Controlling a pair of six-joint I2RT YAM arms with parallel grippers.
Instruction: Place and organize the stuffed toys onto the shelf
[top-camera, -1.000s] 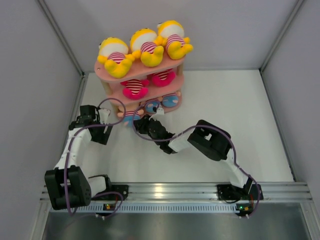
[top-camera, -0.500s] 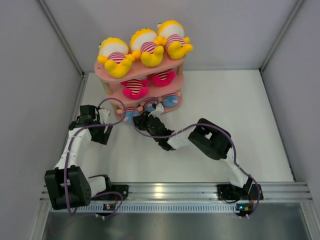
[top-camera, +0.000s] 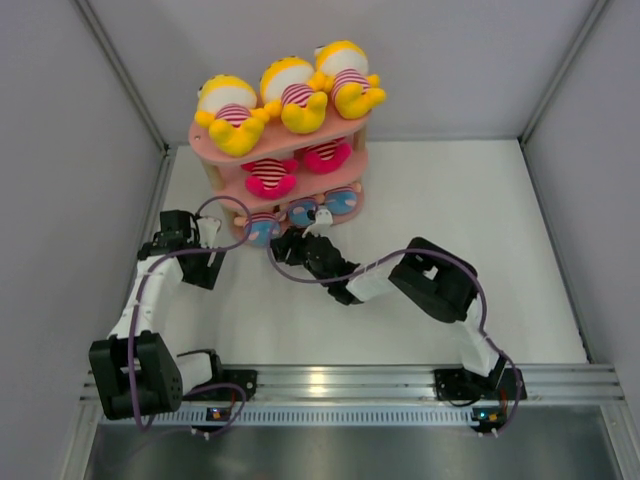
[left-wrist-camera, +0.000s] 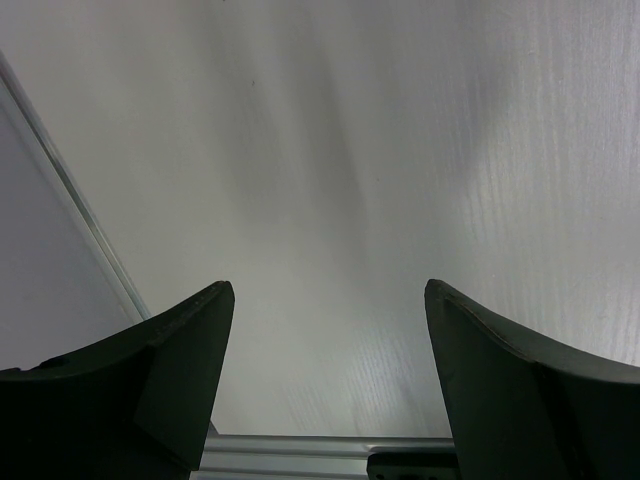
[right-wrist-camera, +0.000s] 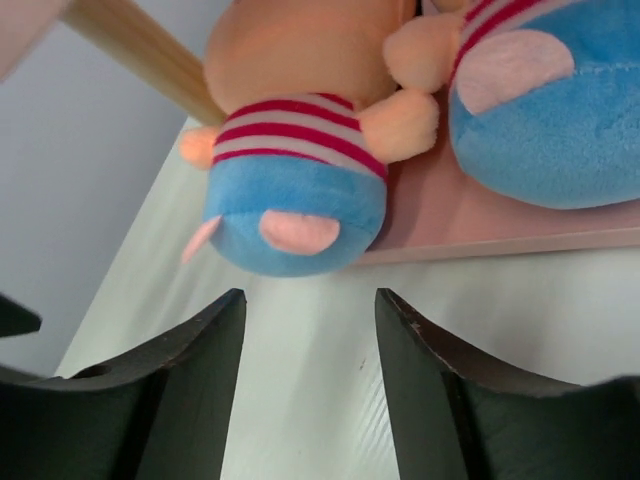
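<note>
My right gripper (right-wrist-camera: 310, 305) is sitting with its fingers apart and gripping nothing, just short of the peach-headed doll (right-wrist-camera: 295, 190). My left gripper (left-wrist-camera: 330, 295) is hanging wide open and empty too, off to the side.

That doll is lying at the left end of the shelf's (top-camera: 215, 150) bottom board (right-wrist-camera: 480, 225), beside a wooden post (right-wrist-camera: 140, 45). Its long axis is running front to back: blue bottom poking out over the edge at me, head tucked inward. A second blue-bottomed doll (right-wrist-camera: 540, 130) is touching its arm.

Everything's standing on a white table (top-camera: 450, 220) with grey walls (top-camera: 600, 150) around it.

A second ago my right fingers were pinched closer together. Now they're spreading and my right elbow is swinging rightward. The left arm isn't budging.
</note>
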